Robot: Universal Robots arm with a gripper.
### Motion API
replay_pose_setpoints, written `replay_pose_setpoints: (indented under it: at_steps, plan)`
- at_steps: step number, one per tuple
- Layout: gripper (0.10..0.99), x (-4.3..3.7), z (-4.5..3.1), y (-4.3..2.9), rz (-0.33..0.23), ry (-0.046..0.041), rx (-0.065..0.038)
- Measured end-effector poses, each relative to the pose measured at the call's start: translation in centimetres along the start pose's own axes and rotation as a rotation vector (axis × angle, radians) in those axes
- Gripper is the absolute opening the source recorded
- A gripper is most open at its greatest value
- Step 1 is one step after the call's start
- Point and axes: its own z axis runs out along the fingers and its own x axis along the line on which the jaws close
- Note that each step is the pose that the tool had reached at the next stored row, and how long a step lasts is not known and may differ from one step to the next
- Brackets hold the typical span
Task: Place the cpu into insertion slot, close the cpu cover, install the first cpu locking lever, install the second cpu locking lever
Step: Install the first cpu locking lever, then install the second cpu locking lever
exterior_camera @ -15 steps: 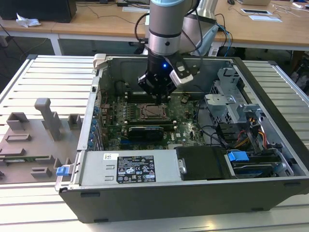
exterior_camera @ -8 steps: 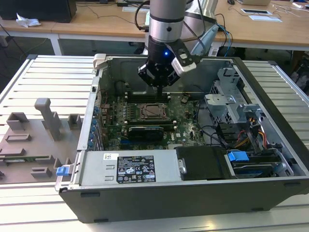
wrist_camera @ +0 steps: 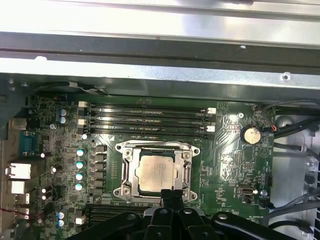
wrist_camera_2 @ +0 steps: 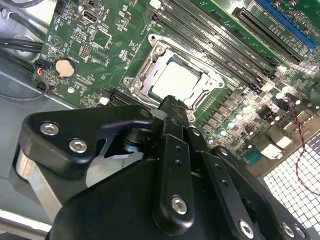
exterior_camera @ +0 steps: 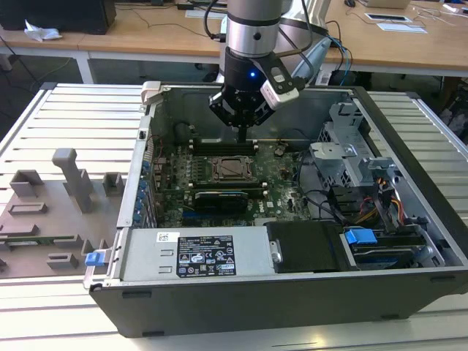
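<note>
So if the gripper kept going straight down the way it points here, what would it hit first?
Most likely the edge of the cpu cover lying over the cpu. The gripper points down at that edge of the insertion slot, though the remaining gap is hard to judge.

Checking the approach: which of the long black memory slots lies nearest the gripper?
The memory slot right beside the insertion slot, last of its row; the gripper sits across that socket.

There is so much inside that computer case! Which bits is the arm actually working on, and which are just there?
Part of the job:
- cpu, lying in the insertion slot
- cpu cover, down around the chip
- gripper, its tips at the socket's edge

Just there:
- memory slots
- round coin battery
- power supply box
- grey plastic fixtures on the table
</note>
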Motion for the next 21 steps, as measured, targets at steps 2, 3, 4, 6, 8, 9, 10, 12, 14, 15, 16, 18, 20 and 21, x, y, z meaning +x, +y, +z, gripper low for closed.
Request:
replay_pose_setpoints:
  at_steps: [2, 3, 4, 6, 8, 9, 10, 12, 14, 15, 16, 18, 20, 21]
  plan:
    - [0.106, 0.00, -0.02, 0.00, 0.000, 0.0000, 0.000]
    - [0.106, 0.00, -0.02, 0.00, 0.000, 0.0000, 0.000]
    - [0.106, 0.00, -0.02, 0.00, 0.000, 0.0000, 0.000]
    - [0.106, 0.00, -0.03, 0.00, 0.000, 0.0000, 0.000]
    - [0.106, 0.00, -0.03, 0.00, 0.000, 0.0000, 0.000]
    - [0.106, 0.00, -0.04, 0.00, 0.000, 0.0001, 0.000]
    - [0.106, 0.00, -0.04, -0.01, 0.000, 0.0000, 0.000]
    - [0.106, 0.00, -0.05, -0.11, 0.000, 0.0002, 0.000]
    - [0.106, 0.02, -0.03, -0.38, 0.000, 0.0001, 0.000]
    - [0.106, 0.03, -0.02, -0.59, 0.000, 0.0001, 0.000]
    - [0.106, 0.05, -0.01, -0.90, 0.000, 0.0000, 0.000]
    - [0.106, 0.09, 0.00, -1.61, 0.000, 0.0000, 0.000]
    - [0.106, 0.11, 0.01, -1.86, 0.000, 0.0001, 0.000]
    - [0.106, 0.12, 0.02, -2.11, 0.000, 0.0001, 0.000]
